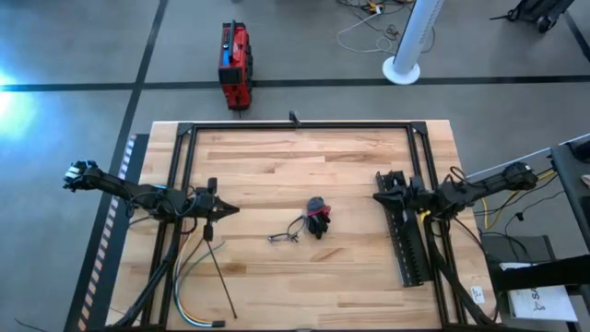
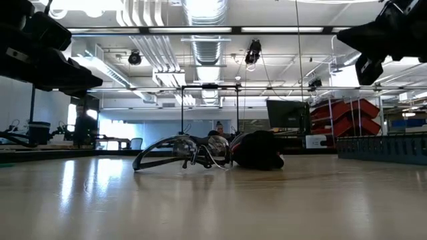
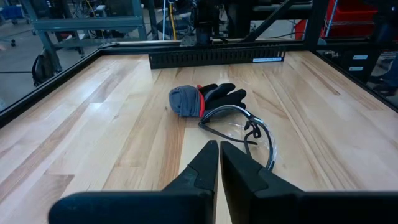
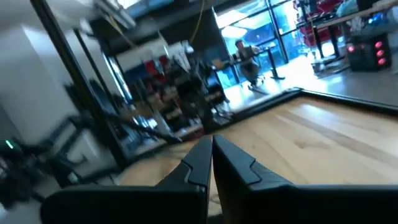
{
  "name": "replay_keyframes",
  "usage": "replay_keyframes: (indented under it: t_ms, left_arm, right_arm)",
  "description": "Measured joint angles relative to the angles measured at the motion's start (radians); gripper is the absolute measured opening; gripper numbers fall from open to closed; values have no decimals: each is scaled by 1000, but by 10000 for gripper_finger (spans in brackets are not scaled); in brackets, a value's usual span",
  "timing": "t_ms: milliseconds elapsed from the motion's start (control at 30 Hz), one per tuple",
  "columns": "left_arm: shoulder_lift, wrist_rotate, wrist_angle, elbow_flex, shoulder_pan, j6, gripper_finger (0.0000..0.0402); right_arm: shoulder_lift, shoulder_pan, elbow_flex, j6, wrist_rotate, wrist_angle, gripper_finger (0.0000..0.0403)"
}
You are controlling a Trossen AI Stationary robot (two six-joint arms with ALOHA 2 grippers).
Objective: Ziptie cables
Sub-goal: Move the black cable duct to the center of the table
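Note:
The cables (image 1: 180,281), thin green, white and blue wires, lie in a loose curve on the table near its front left, by the black frame rail. The ziptie (image 1: 222,278), a thin straight black strip, lies flat on the wood just right of them. My left gripper (image 1: 235,210) hovers shut above the table's left side, pointing toward the middle, a little farther back than the cables; it holds nothing (image 3: 219,155). My right gripper (image 1: 376,195) hovers shut over the right side and is also empty (image 4: 211,152).
A dark glove with a grey cuff (image 1: 318,218) and safety glasses (image 1: 288,236) lie mid-table between the arms. A long black slotted duct (image 1: 407,242) lies along the right side under my right arm. A black frame (image 1: 295,125) borders the table.

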Motion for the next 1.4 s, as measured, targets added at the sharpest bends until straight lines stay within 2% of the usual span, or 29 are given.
replay_keyframes:
  t_ms: [100,200,300,400,533,633,733,800,867,933,1100,1200,1300,1400]
  left_arm:
    - [0,0,0,0,0,0,2]
    - [0,0,0,0,0,0,2]
    - [0,0,0,0,0,0,2]
    - [0,0,0,0,0,0,2]
    - [0,0,0,0,0,0,2]
    - [0,0,0,0,0,0,2]
    - [0,0,0,0,0,0,2]
    - [0,0,0,0,0,0,2]
    - [0,0,0,0,0,0,2]
    - [0,0,0,0,0,0,2]
    - [0,0,0,0,0,0,2]
    - [0,0,0,0,0,0,2]
    - [0,0,0,0,0,0,2]
    - [0,0,0,0,0,0,2]
  right_arm:
    - [1,0,0,49,-8,3,2]
    - [14,14,0,102,-93,13,3]
    - [59,54,0,147,-166,92,3]
    - [139,123,0,149,-182,188,3]
    - [278,212,0,163,-113,264,22]
    - [389,253,10,231,-29,253,58]
    - [495,258,46,350,12,245,103]
    - [547,249,84,512,35,196,132]
    - [581,227,133,631,42,94,156]
    - [597,198,207,684,17,-75,176]
    - [615,122,464,756,1,-798,203]
    - [646,96,601,839,11,-1147,213]
    - [687,93,671,921,11,-1304,219]
    - [738,93,681,978,5,-1347,217]
